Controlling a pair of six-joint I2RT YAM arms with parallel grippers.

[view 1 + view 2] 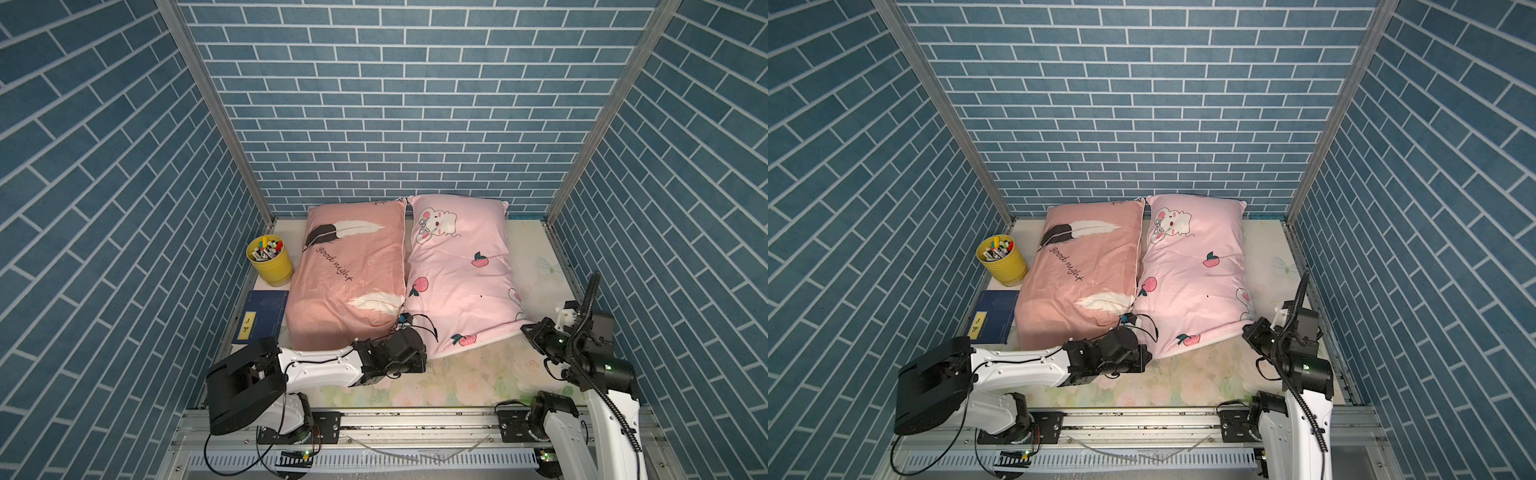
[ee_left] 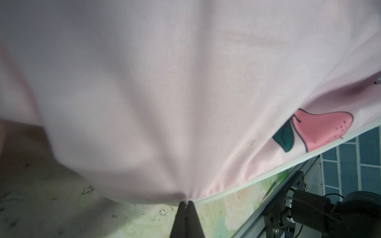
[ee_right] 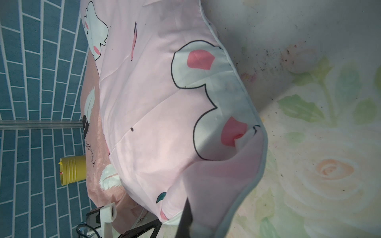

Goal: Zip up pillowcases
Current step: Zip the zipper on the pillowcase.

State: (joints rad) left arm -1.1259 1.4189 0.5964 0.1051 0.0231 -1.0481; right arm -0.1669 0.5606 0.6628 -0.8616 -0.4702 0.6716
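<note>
Two pillowcases lie side by side on the table. The salmon-pink one (image 1: 345, 274) (image 1: 1079, 270) with feathers and "good night" script is on the left, the light-pink bunny one (image 1: 457, 270) (image 1: 1192, 270) on the right. My left gripper (image 1: 430, 357) (image 2: 188, 203) is shut, pinching the light-pink case (image 2: 165, 92) at its near left corner, where the white zipper edge (image 2: 268, 177) begins. My right gripper (image 1: 527, 330) (image 3: 189, 214) is shut on the near right corner of that case (image 3: 154, 123). Fabric drapes over it, so only one dark finger shows.
A yellow cup of pens (image 1: 269, 259) and a dark blue book (image 1: 262, 316) sit left of the salmon case. The floral table cover (image 1: 478, 382) lies bare in front of the pillows. Blue brick walls close in on three sides.
</note>
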